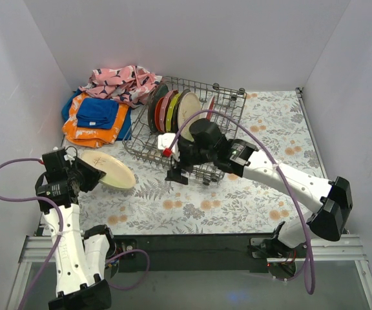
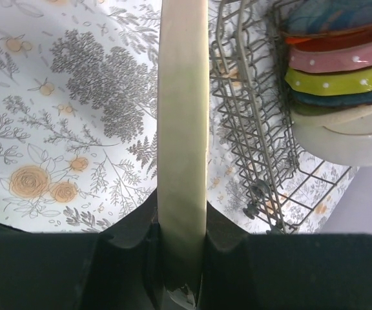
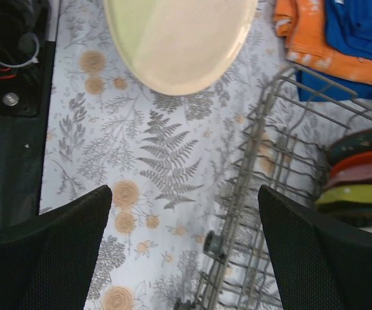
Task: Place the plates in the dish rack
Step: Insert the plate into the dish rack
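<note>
White walls close in a table [image 1: 270, 129] spread with a floral print. The cream plate [image 1: 108, 169] is out over its left side, pinched at the rim by the left gripper [image 1: 86, 171], whose jaws are narrowed onto the plate's edge. From the wrist the plate shows edge-on, pointing straight ahead. Whether its far edge touches the table is hard to tell from above.

The dish rack [image 1: 228, 103] lies to the right of it and farther back. A row of plates [image 1: 170, 110] stands at the rack's left end, with bare tines nearer and to the right.

The right gripper [image 1: 175, 173] hovers at the rack's near-left corner, jaws spread wide and empty. The left arm is the one placed to carry the plate across.
</note>
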### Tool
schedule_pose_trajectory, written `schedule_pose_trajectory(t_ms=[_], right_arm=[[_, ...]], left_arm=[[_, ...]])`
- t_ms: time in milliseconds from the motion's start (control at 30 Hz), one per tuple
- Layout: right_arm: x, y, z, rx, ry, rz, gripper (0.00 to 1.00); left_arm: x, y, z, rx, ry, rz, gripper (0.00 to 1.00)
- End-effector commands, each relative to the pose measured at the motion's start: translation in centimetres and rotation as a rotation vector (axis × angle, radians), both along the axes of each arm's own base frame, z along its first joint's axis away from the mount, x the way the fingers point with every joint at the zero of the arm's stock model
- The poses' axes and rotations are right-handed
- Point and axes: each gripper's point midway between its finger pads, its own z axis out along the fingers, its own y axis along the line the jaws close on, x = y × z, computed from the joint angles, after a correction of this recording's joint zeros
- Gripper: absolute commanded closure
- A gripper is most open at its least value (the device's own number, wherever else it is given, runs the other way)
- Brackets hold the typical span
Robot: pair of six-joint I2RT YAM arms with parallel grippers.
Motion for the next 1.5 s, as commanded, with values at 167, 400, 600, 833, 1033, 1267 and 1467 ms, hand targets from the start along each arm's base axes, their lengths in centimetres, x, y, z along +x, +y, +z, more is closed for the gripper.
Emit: schedule_pose_trajectory(t_ms=[167,400,600,833,1033,1267,1467], right_arm=[[6.7,-5.1,8.2,0.145,-0.053,-0.187,0.01],[12.8,-10.3,10.8,0.211,-0.022,-0.392,0.02],[16.3,-14.9,11.6,0.25,0.015,-0.525,0.02],[18.7,-20.1,10.2,0.251,0.053,-0.665,0.02],[19.2,-23.6,8.7,0.257,0.092,-0.757,0.02],[18.7,-25.9,6.3,0.242,0.13,-0.824,0.02],[18.9,-27.8,5.7,0.24,0.129,-0.881,0.02]], left_arm=[[2.3,-1.1,9.1,0.095,-0.307,-0.165,1.0],[3.6,-2.8,13.7,0.068,-0.47,-0.266,1.0],[5.0,-4.6,16.9,0.0,-0.579,-0.385,1.0],[6.4,-6.1,19.5,-0.085,-0.65,-0.503,1.0],[7.8,-7.3,20.5,-0.132,-0.686,-0.546,1.0],[10.6,-10.7,21.6,-0.139,-0.711,-0.612,1.0],[12.4,-16.7,22.4,-0.124,-0.719,-0.765,1.0]])
